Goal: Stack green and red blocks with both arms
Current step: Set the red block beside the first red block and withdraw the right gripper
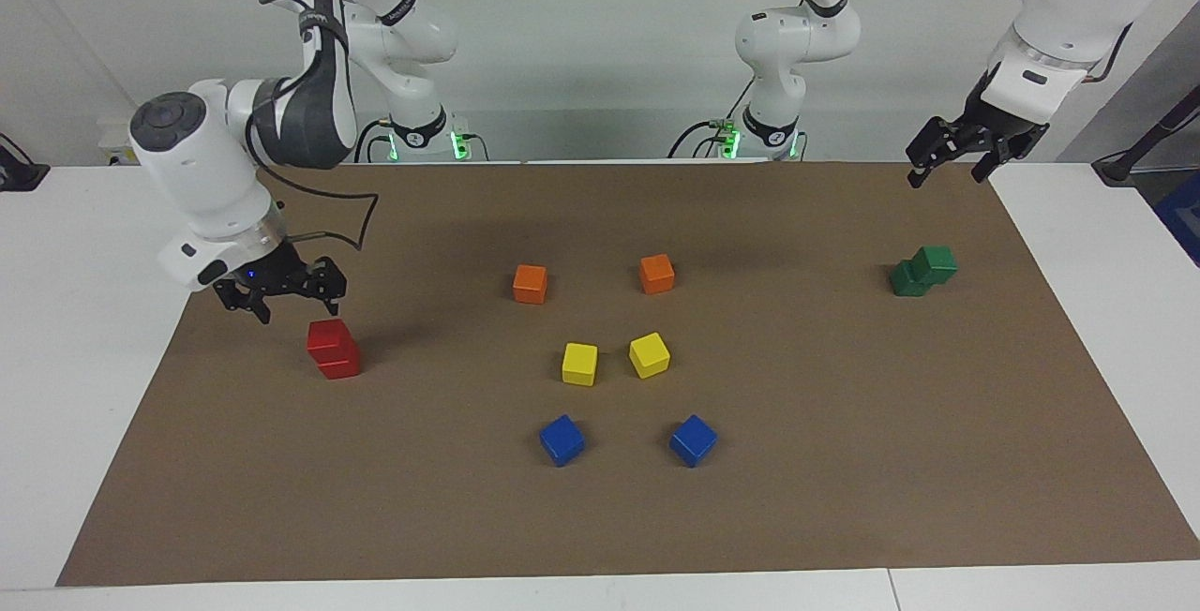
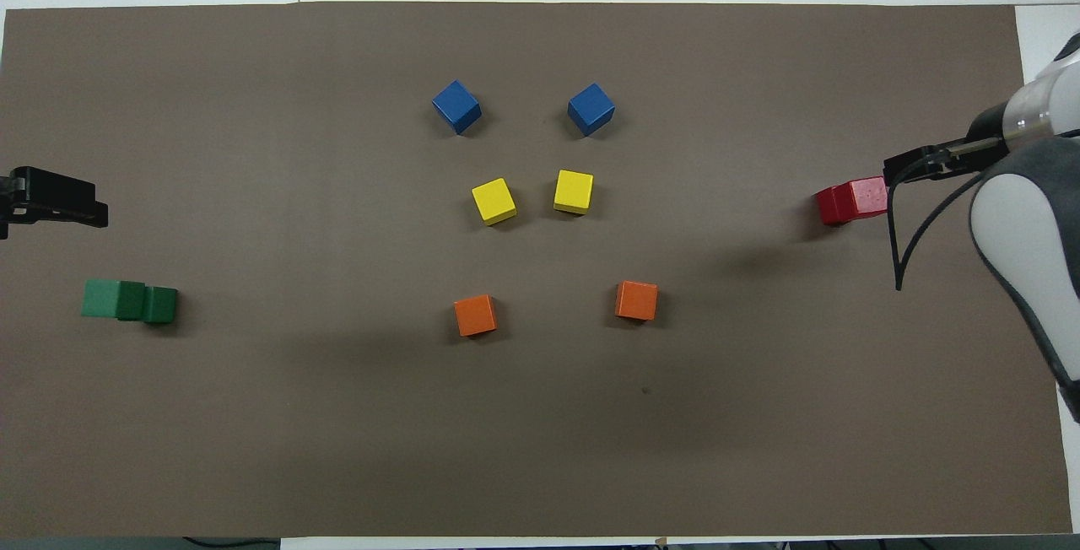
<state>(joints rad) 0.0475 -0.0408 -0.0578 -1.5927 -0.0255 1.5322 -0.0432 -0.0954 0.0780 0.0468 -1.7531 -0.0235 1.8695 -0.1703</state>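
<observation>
Carefully, both the right claw (image 1: 279,290) and left claw (image 1: 956,153) gape empty, so your swing near the red stack (image 1: 332,349) could topple it.

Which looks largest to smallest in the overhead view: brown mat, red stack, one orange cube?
1. Brown mat, by far the largest.
2. Red stack, two cubes together.
3. Orange cube, a single cube, smallest.

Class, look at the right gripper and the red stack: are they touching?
Apart. In the facing view the right gripper hangs open, up and to one side of the red stack, with brown mat showing between them.
</observation>
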